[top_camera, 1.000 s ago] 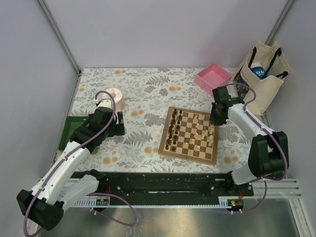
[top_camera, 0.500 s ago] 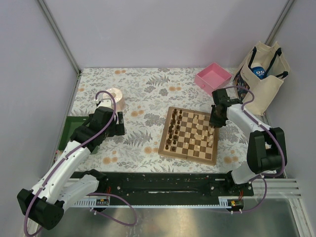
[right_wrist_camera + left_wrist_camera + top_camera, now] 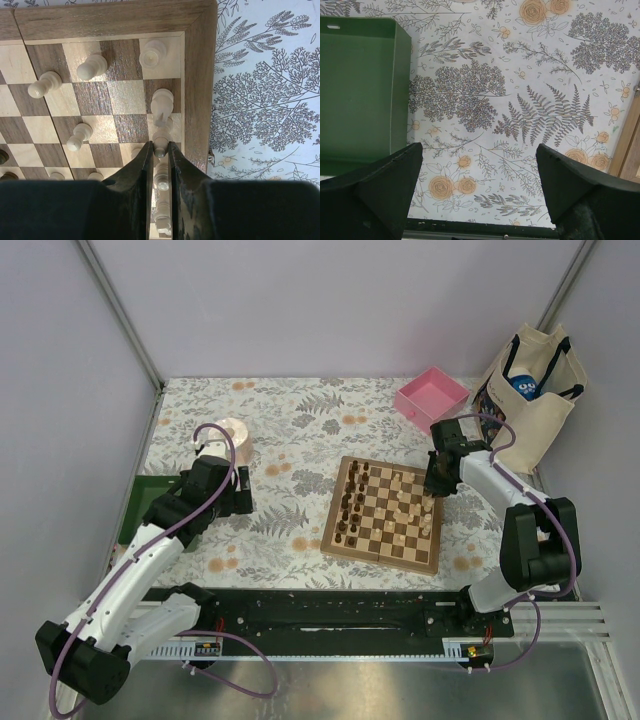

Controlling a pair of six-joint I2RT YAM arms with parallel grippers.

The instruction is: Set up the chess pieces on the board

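Over the board's right edge, the right gripper has dipped slightly and settled, pressed nearly together above the pale pieces, probably between placements, while the left gripper hangs spread off-board.

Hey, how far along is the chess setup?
Done: dark pieces look lined up along the board's left side. In hand: the right hand is shut over the pale pieces near the far right corner; whether it grips one is unclear. Left: several pale pieces sit off their rows.
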